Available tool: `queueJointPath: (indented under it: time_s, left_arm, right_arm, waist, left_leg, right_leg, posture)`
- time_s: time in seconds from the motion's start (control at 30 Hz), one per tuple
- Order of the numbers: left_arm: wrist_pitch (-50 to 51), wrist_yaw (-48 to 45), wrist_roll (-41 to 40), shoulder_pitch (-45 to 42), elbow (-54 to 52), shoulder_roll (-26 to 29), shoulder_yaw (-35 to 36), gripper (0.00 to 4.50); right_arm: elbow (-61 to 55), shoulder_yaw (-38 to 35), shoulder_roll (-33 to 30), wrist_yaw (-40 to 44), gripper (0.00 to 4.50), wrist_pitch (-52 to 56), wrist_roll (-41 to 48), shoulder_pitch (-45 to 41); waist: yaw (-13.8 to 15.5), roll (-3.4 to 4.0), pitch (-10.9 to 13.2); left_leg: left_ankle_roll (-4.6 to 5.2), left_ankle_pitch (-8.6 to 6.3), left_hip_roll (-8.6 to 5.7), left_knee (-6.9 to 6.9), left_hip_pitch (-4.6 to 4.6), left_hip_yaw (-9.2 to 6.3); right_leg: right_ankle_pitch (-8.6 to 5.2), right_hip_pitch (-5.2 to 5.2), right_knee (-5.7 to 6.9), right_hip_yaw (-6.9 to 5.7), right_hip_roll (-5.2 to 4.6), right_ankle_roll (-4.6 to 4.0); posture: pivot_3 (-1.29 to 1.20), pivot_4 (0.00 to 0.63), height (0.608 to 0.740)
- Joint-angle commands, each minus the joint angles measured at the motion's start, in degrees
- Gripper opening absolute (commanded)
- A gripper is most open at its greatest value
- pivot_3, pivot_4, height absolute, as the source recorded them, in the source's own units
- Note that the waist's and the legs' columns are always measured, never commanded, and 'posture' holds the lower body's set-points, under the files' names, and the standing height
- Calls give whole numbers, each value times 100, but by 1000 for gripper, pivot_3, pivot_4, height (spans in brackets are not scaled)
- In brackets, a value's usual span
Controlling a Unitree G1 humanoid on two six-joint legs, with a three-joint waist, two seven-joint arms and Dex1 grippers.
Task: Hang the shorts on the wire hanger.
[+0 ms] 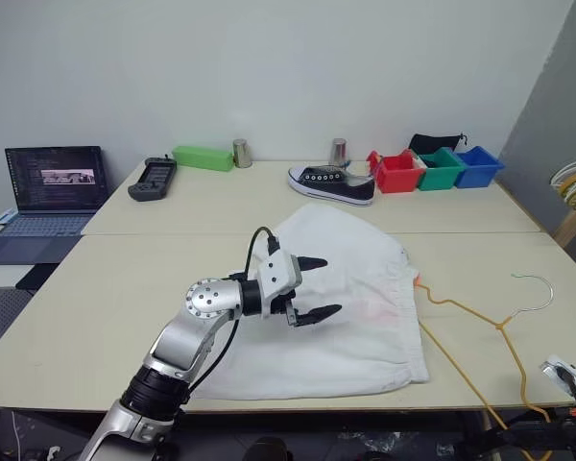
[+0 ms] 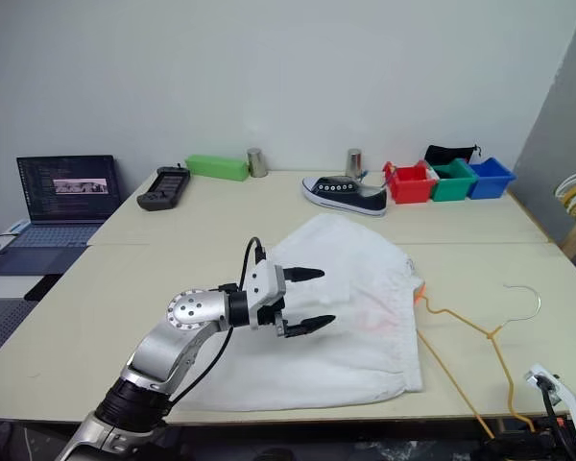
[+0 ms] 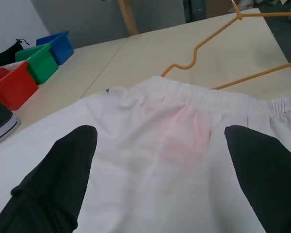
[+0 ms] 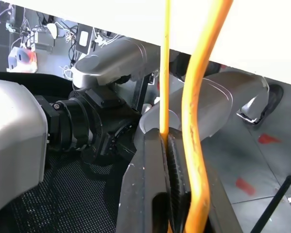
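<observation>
The shorts (image 1: pixel 336 307) lie flat mid-table, waistband toward the hanger (image 1: pixel 480 327), whose far shoulder touches that band. My left gripper (image 1: pixel 313 286) hovers over the fabric, jaws wide and empty; my right gripper (image 4: pixel 167 160) is clamped on the hanger's wire past the table's edge. I'd say I'm mid-task: next, move the hanger toward the waistband with my left gripper still open.

left gripper (image 1: pixel 317 286): fingers spread | right gripper (image 4: pixel 167 145): fingers pinched together

text: none legible | laptop screen (image 1: pixel 56 178): too small to read
</observation>
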Motion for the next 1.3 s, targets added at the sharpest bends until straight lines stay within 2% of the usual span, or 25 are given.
queueJointPath:
  time_s: [0.03,0.17,0.33,0.6,0.8,1.07,1.3]
  left_arm:
    - [-216,-24,79,-222,10,13,98,4483]
    - [-248,-14,118,-305,60,64,157,4483]
    - [-323,-6,179,-302,66,119,166,4483]
    - [-434,21,253,-376,156,129,180,4483]
    - [-492,30,301,-473,199,130,202,4483]
    - [-726,18,387,-598,437,160,247,4483]
    - [-827,20,397,-562,478,170,286,4483]
  right_arm:
    - [-164,308,187,-205,0,862,636,-492]
    - [-41,799,331,-534,0,1441,805,-1106]
    - [413,823,788,-886,0,2216,1141,-1959]
    - [1447,946,1556,-1737,0,2282,1620,-3081]
    - [2470,892,2132,-2532,0,2282,1913,-3610]
    - [2371,1555,1336,-2848,0,2282,3296,-3270]
    - [2455,1522,723,-3103,0,2282,3913,-3034]
  waist:
    - [-16,-2,1]
    - [-5,0,0]
    - [6,-1,1]
    - [52,-21,13]
    - [80,-25,13]
    - [196,-25,13]
    - [228,-27,14]
  left_leg:
    - [0,0,2,0,0,0]
    - [1,-1,6,-1,0,1]
    - [2,-1,8,-1,0,0]
    - [4,-2,8,-1,-4,-1]
    - [4,-3,11,-3,-6,1]
    - [8,-5,11,-2,-11,3]
    - [11,-6,11,-2,-11,4]
  right_leg:
    - [0,0,0,1,0,0]
    - [1,-2,0,1,1,-1]
    - [1,-1,0,0,0,-2]
    - [3,-4,-4,-3,-2,-2]
    - [4,-10,-2,-2,-2,-4]
    - [5,-13,-3,-2,-5,-4]
    - [6,-12,-5,-1,-5,-2]
  posture:
    - [225,0,740]
    - [236,0,740]
    - [253,0,740]
    - [267,0,740]
    - [284,0,740]
    - [282,0,740]
    - [284,0,740]
